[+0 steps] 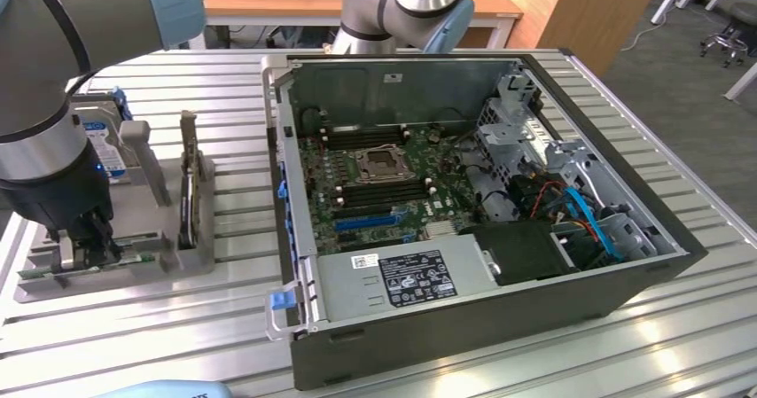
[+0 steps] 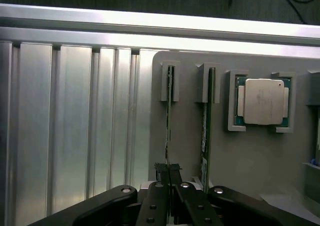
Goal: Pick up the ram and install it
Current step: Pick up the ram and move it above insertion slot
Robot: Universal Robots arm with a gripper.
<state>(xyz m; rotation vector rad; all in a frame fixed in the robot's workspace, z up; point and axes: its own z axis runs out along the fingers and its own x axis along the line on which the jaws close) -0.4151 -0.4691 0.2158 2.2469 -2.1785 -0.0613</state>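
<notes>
My end effector (image 1: 95, 253) is down at the exterior view's left, over the grey plastic holder tray (image 1: 177, 261) that sits on the ribbed aluminium worktop (image 1: 237, 327). Its two black fingers (image 2: 186, 193) are drawn almost fully together, pinching the middle of the ram (image 2: 168, 131), a long, thin green circuit-board stick. The stick stands on edge in the tray's outermost slot. From my wrist I see the stick edge-on, running straight away from between my fingertips to the grey end bracket of its slot. It is seated in the tray and not lifted clear. In the exterior view the same ram (image 1: 59, 273) shows as a narrow green strip just beneath my fingers, along the near edge of the tray.

Just beside it, in the next slot over, stands a second green memory stick (image 2: 205, 131), parallel to the first and untouched. Past that, a square silver processor chip (image 2: 261, 101) lies flat in its own recess.

Well apart, toward the exterior view's right, the open dark-grey computer case (image 1: 473, 349) lies on its side with its green motherboard (image 1: 378, 185) exposed.
</notes>
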